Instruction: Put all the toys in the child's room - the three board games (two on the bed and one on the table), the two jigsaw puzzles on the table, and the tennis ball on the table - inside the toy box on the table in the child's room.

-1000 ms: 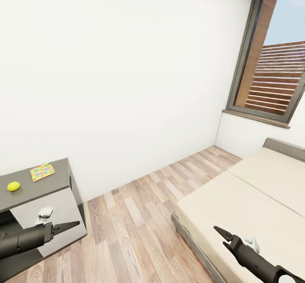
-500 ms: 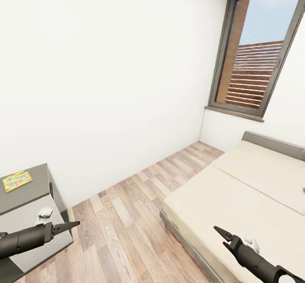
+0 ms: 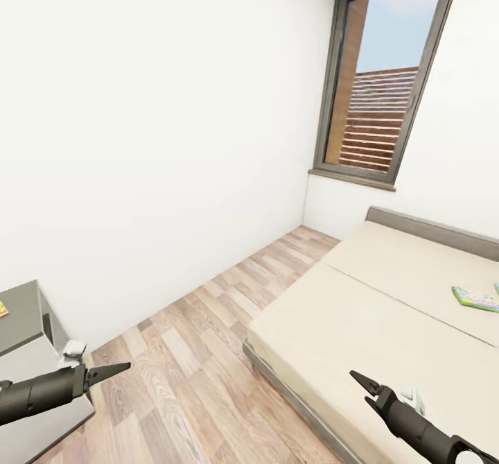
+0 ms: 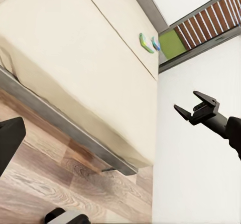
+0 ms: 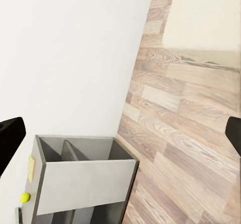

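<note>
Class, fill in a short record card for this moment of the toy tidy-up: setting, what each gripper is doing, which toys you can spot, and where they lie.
setting: bedroom with wood floor, window, white walls
bed: beige mattress, at the head view's right
board games: two colourful flat boxes lying on the bed's far part, near the picture's edge
table: grey unit against the wall
tennis ball: yellow-green, on the table top
left gripper: empty, fingers apart, over the floor
right gripper: open, empty, over the bed's near edge
</note>
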### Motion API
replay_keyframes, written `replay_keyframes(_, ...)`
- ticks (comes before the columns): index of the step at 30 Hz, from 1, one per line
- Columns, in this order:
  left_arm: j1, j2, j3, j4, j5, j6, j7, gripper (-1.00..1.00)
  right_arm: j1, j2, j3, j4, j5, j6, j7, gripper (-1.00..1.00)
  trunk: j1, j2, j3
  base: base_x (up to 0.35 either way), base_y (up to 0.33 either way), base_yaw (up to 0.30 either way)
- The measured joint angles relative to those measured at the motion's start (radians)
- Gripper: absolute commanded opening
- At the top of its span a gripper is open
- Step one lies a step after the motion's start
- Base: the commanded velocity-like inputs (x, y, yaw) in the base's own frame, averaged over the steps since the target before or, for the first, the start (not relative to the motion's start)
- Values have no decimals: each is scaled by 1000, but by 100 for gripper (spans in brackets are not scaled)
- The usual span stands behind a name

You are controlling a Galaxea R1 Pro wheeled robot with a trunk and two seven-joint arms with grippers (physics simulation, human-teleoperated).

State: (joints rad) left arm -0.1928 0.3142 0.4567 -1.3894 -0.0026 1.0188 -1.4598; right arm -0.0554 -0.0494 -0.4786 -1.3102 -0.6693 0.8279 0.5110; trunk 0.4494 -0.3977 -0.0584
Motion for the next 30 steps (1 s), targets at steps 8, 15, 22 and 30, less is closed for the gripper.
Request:
replay_keyframes(8,0,0,0,0,0,0,0,100,0,0,0,0,0,0,-1,100,0,0,-6,0,0,-247)
replay_keyframes(15,0,0,0,0,0,-1,0,100,0,0,0,0,1,0,-2,100,0,0,-12,0,0,-247)
replay_keyframes(22,0,-1,0,0,0,-7,-1,100,0,1,0,0,2,0,-3,100,0,0,-17,0,0,-247)
replay_keyframes(30,0,-1,0,0,0,-10,-1,100,0,1,0,0,3,0,-3,100,0,0,-23,0,0,-247)
